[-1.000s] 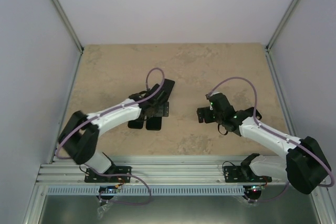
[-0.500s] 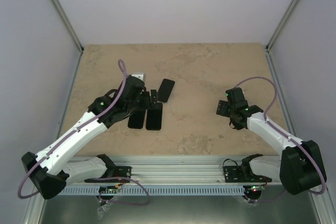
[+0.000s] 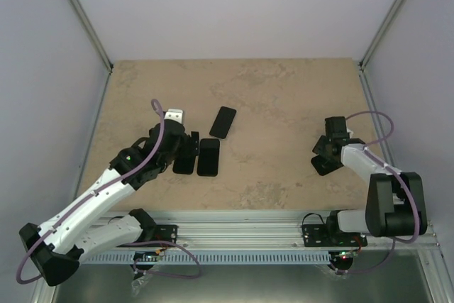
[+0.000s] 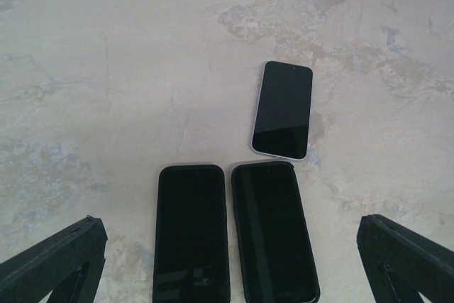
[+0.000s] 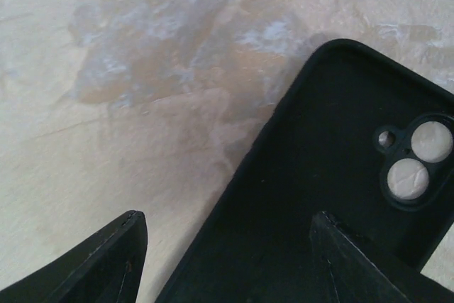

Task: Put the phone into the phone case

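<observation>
Both arms have pulled back toward their own sides — the left gripper (image 4: 228, 260), spread wide and empty, faces the phone (image 4: 282, 109) lying lengthwise just beyond two black slabs (image 4: 191, 235), while the right gripper (image 5: 227, 232), less widely open, hovers over the phone case (image 5: 333, 175), well apart.

Beige marbled tabletop (image 3: 284, 97), pale lavender walls (image 3: 234, 5), aluminium frame (image 3: 85, 23)

Seemingly, phone case (image 5: 319, 175) lies well right of phone (image 3: 223, 121).
</observation>
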Action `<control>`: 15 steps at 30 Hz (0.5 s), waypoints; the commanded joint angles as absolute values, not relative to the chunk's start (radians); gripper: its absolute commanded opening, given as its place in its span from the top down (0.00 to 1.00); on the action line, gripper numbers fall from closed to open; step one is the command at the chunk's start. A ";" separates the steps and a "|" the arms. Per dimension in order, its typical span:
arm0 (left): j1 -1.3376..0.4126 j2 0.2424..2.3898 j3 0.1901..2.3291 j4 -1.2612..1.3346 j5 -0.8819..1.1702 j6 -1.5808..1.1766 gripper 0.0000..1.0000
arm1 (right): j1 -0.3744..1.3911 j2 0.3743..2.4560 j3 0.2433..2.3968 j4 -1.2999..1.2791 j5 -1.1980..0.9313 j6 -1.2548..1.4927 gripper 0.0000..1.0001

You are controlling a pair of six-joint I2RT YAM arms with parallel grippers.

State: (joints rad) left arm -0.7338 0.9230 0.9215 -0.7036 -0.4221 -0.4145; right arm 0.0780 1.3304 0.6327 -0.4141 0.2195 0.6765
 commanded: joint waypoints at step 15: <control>-0.722 0.856 0.897 -0.660 -0.470 -0.397 0.01 | 0.032 1.563 0.708 -0.368 0.254 0.701 0.77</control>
State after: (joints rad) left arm -0.7326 0.8711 0.9081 -0.6800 -0.4477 -0.4118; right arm 0.0387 1.5276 0.7143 -0.3580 0.2504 0.6857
